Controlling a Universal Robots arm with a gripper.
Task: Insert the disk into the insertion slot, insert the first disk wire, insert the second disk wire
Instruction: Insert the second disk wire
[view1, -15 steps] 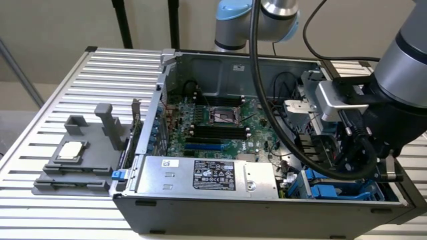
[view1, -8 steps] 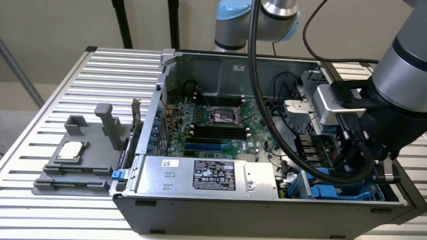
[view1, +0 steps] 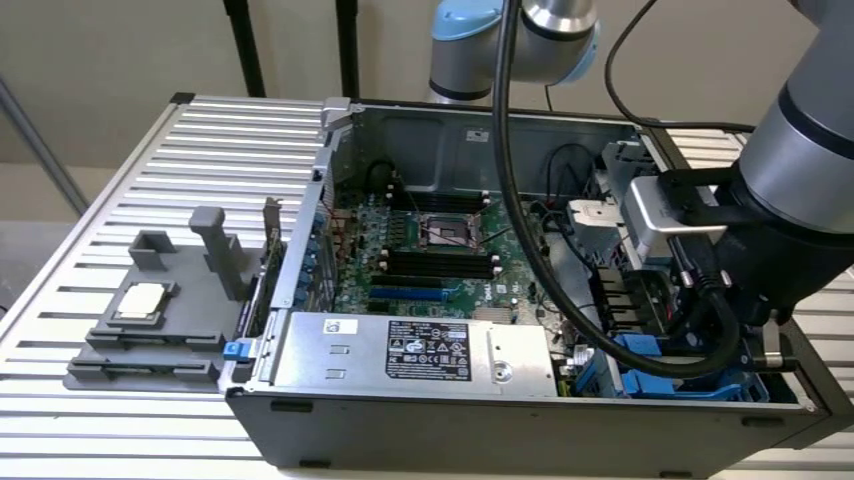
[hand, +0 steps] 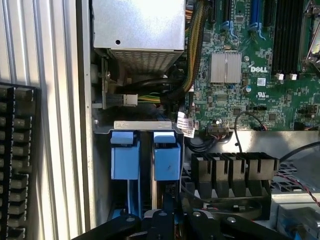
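In the wrist view two bright blue carrier ends stand side by side in the insertion slot (hand: 142, 126), a grey cage beside the case wall. The end nearer the motherboard belongs to the disk (hand: 166, 159), whose metal body is mostly hidden in the cage. My gripper (hand: 167, 217) hangs just over this end with its black fingers shut together. Something small and dark sits at the fingertips; I cannot tell whether it is held. In the exterior view the gripper (view1: 667, 325) reaches down into the case's corner at the exterior view's right, above the blue cage (view1: 694, 385).
The silver labelled power-supply box (view1: 414, 350) lies along the case's front edge. The green motherboard (hand: 250, 65) sits beside the cage, with a black ribbed connector block (hand: 235, 170) and loose black cables (hand: 200, 145) close by. A dark grey stand (view1: 160, 320) rests on the slatted table (view1: 227, 140).
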